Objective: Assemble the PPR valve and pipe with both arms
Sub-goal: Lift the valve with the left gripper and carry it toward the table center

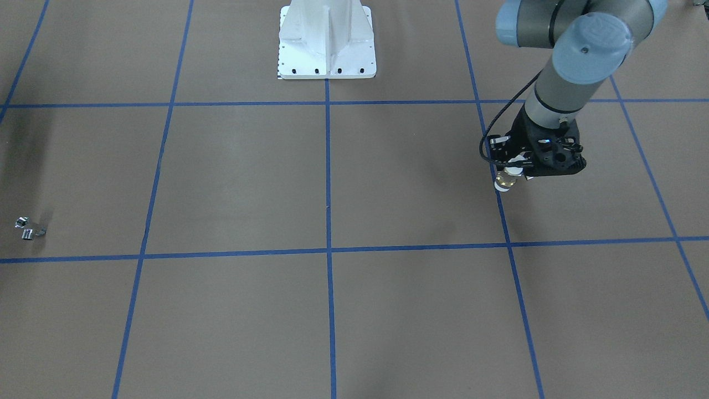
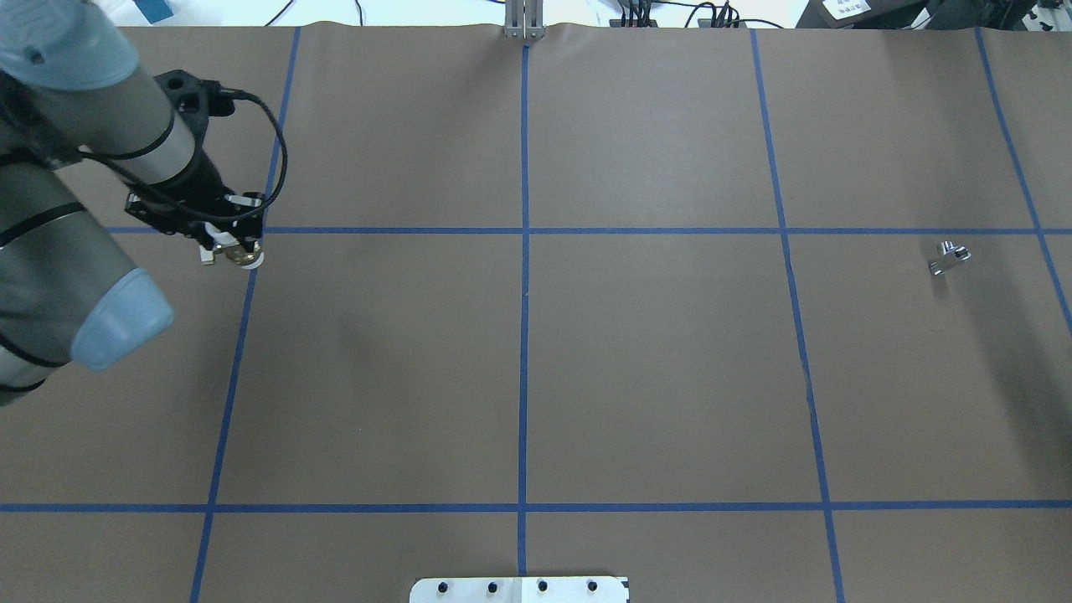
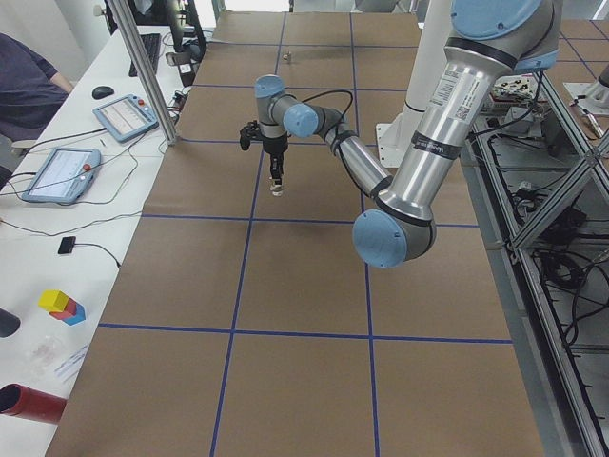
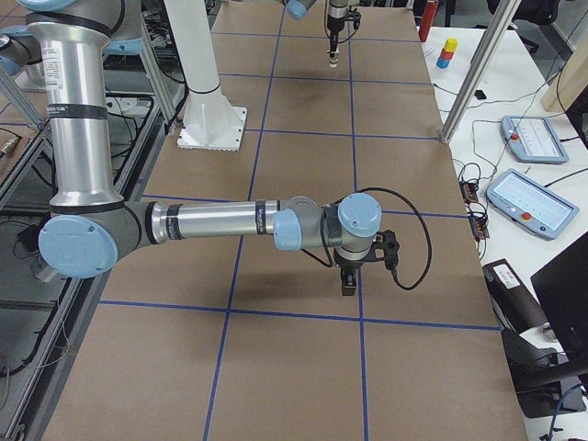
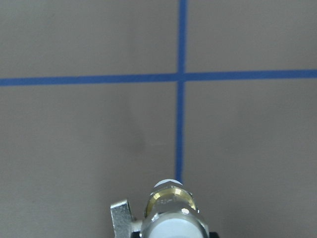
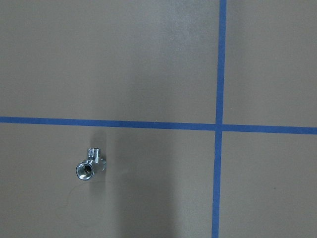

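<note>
The stubby white-and-brass PPR valve [image 2: 244,256] hangs at the far left of the brown, blue-taped counter [image 2: 653,377]. The left arm [image 2: 50,243] has its jaws closed on the valve's rear part, and the brass band and one white end stick out below. It appears to be off the surface. It is probably rigid and fairly weighty for its size, with smooth plastic ends, so a firm hold on the body seems safest.

The tiny bent chrome pipe [image 2: 948,257] lies alone at the far right, open round end up in the right wrist view. Polished, hard and light, it will likely skid or twist. It is best pinched across the elbow body, leaving the threaded stub free. The right arm [image 4: 211,220] reaches out low over the counter, but I cannot tell how its jaws stand.
</note>
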You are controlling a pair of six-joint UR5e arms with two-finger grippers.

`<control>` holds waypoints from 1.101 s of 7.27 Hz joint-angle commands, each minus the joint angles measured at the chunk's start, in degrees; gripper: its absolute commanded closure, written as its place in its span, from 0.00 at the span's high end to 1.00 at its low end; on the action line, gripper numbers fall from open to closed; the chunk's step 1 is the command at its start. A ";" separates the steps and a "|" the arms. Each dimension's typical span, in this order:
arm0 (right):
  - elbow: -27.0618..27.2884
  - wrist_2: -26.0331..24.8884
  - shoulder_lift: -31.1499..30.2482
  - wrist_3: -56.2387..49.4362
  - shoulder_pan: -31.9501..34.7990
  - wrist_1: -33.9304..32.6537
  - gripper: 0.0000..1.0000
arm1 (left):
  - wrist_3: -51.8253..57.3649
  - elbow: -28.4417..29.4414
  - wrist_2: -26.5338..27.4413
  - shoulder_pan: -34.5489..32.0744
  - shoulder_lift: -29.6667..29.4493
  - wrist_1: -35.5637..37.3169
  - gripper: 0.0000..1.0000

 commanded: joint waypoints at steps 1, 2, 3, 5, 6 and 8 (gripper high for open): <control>-0.10 -0.35 1.92 0.27 0.00 -0.21 0.99 | -7.06 8.72 -0.12 2.69 -14.09 1.07 0.00; -0.01 -0.96 2.72 0.35 0.00 -0.73 0.99 | -11.17 13.28 -0.03 6.11 -19.55 0.81 0.00; -0.10 -1.14 2.38 0.36 0.00 -0.74 0.99 | -15.74 20.29 0.15 9.01 -27.00 0.29 0.00; -0.01 -4.47 -0.16 -0.08 -0.09 1.70 0.99 | -18.33 31.03 0.41 11.41 -33.04 -6.43 0.00; -0.01 -5.70 -0.08 0.35 -0.17 2.07 0.99 | -19.81 36.22 0.50 11.50 -33.40 -13.45 0.00; 0.07 -5.54 -0.17 0.36 -0.35 2.16 0.99 | -19.39 39.51 0.67 12.46 -34.37 -14.83 0.00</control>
